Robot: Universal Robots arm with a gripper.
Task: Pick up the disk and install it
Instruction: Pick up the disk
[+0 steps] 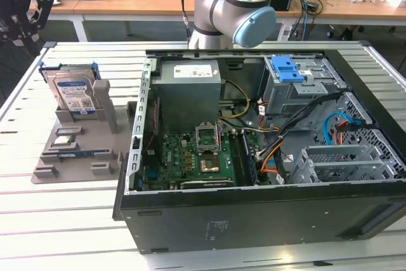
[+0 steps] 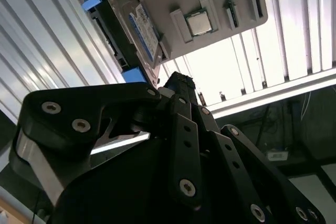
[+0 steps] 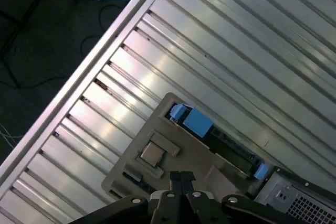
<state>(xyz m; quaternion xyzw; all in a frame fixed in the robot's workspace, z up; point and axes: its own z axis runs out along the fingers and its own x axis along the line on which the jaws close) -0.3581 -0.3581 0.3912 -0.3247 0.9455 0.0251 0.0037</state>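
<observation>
as gripper (image 3: 181, 176) hovers apart, disk (image 1: 74, 96) upright, untouched

There was one disk (image 1: 74, 96), one grey holder (image 1: 108, 111), one open computer case (image 1: 254, 215), one power supply box (image 1: 189, 99) and one robot arm (image 1: 235, 4)

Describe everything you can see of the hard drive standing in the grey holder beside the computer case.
The flat rectangular silver hard drive bears a blue-and-white label on its broad face and sits in a blue plastic carrier bracket with tabs jutting out at its sides. It stands upright on edge, slotted into the grey plastic holder on the slatted metal table, at the exterior view's left of the open black computer case. Only the holder touches it.
</observation>
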